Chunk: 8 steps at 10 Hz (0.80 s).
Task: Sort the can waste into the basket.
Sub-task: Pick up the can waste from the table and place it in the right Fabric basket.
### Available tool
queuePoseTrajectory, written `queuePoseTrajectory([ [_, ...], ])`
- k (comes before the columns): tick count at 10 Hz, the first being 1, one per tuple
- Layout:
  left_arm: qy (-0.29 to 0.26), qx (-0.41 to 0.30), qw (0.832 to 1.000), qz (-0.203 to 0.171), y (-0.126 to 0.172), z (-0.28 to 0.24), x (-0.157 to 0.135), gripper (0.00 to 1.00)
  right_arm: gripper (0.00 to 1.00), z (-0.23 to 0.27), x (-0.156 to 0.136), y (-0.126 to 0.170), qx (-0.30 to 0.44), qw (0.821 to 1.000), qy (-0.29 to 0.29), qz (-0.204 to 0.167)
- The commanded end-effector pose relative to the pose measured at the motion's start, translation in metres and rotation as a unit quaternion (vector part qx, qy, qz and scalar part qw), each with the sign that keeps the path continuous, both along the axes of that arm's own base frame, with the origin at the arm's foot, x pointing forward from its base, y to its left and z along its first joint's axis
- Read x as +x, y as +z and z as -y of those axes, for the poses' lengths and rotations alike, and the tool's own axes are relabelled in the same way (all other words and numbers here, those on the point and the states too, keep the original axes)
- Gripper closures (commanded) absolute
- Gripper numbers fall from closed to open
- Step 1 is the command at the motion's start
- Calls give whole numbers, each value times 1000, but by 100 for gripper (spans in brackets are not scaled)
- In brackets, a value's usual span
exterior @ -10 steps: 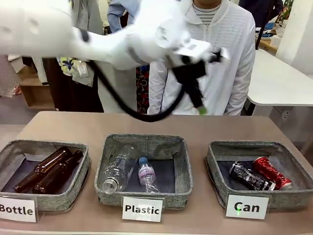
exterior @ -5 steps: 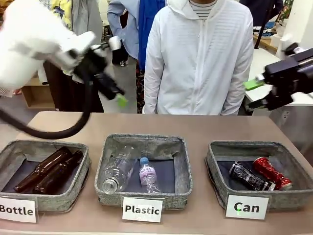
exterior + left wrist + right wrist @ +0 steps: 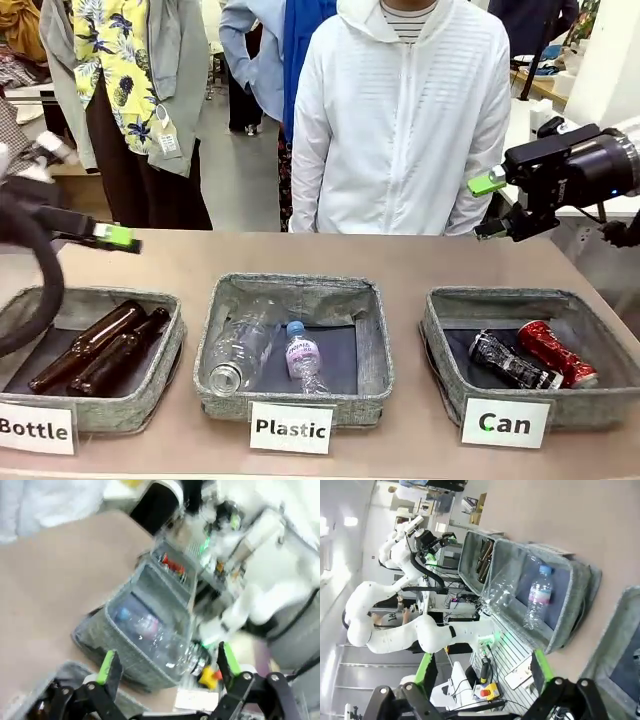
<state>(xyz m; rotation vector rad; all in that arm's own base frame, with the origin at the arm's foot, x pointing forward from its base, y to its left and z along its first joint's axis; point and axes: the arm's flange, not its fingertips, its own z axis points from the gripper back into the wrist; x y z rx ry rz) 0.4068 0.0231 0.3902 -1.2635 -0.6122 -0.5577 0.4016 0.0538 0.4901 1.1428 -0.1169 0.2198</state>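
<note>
I've swung my left hand (image 3: 118,238) back from mid-bench to the far left above the Bottle basket (image 3: 160,375), and my right hand (image 3: 489,205) hangs above the Can basket (image 3: 440,340); both are wide open and empty. I judge the sort done: the dented black can (image 3: 512,361) and shiny red can (image 3: 556,352) lie side by side in that basket.

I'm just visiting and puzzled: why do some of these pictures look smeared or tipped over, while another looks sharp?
Front view: sharp on the baskets and the "Can" card, only the left gripper slightly smeared. Left wrist view: moderately blurred beyond the sharp gripper fingers, the plastic bottles are soft but recognizable. Right wrist view: crisp but rolled sideways, with wide-angle bending of the table edge and bright glare at the upper left.
</note>
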Motion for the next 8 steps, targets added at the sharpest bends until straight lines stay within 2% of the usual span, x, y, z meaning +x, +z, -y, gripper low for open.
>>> queuePoseTrajectory([
  [1, 80, -141, 985, -59, -33, -46, 3, 0, 0, 9, 14, -1, 9, 1000, -11, 5],
  [2, 0, 0, 1000, 0, 0, 0, 0, 0, 0, 0, 0, 0, 0, 1000, 0, 0],
  [8, 0, 0, 1000, 0, 0, 0, 0, 0, 0, 0, 0, 0, 0, 1000, 0, 0],
])
